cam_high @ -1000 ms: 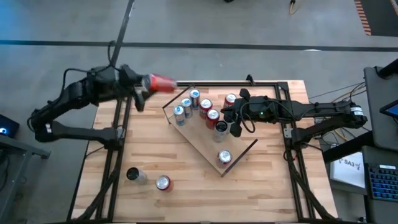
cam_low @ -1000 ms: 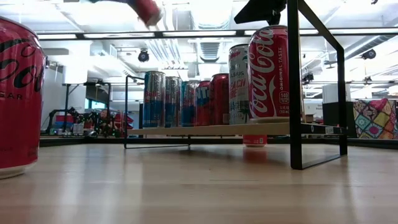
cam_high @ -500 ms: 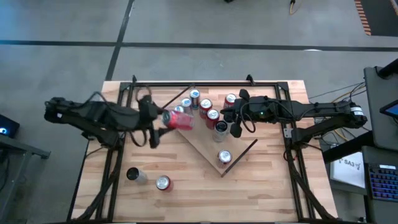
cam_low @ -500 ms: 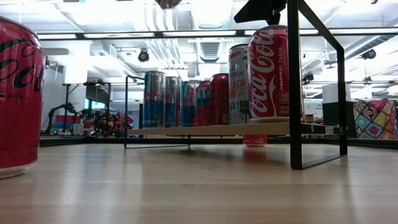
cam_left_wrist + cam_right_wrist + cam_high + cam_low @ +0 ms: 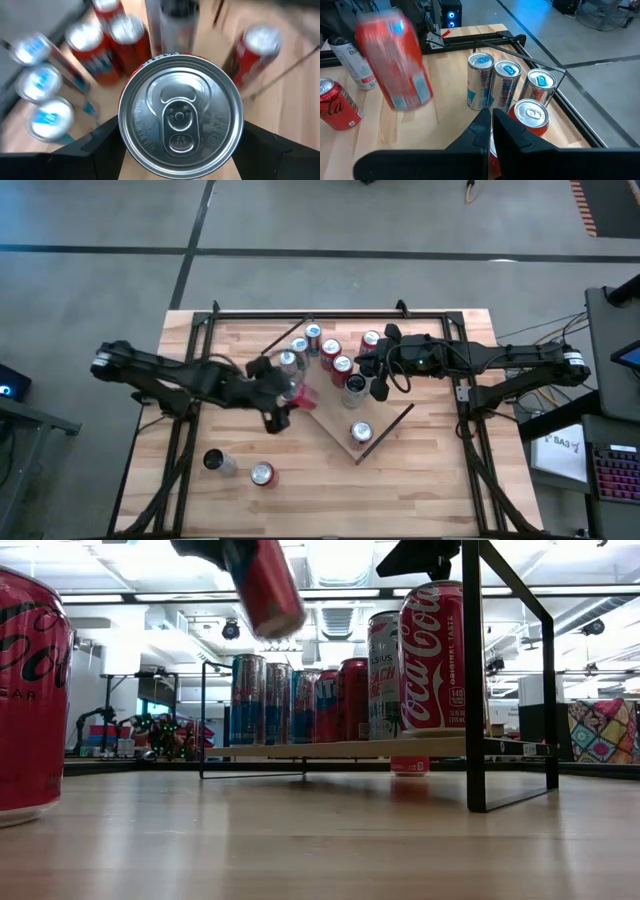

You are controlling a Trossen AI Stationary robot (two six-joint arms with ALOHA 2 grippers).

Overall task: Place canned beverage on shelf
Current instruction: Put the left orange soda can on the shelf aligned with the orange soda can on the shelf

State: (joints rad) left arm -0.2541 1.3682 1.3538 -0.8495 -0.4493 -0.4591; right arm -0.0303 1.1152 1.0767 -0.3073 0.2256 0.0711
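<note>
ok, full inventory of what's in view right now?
shelf: 1, light wood, set at an angle mid-table
slim cans: 3, blue and silver, shelf's far left end
red cans: 3, two mid-shelf, one at the near corner
pale can: 1, silver-grey, mid-shelf
loose cans: 3, two red and one whitish; two on the table's near left, one red behind the shelf
held can: 1, red, tilted in the air above the shelf's left part
table: 1, plank top, black frame
left hand: closed on the held can
right hand: shut, empty, over the shelf's far side
</note>
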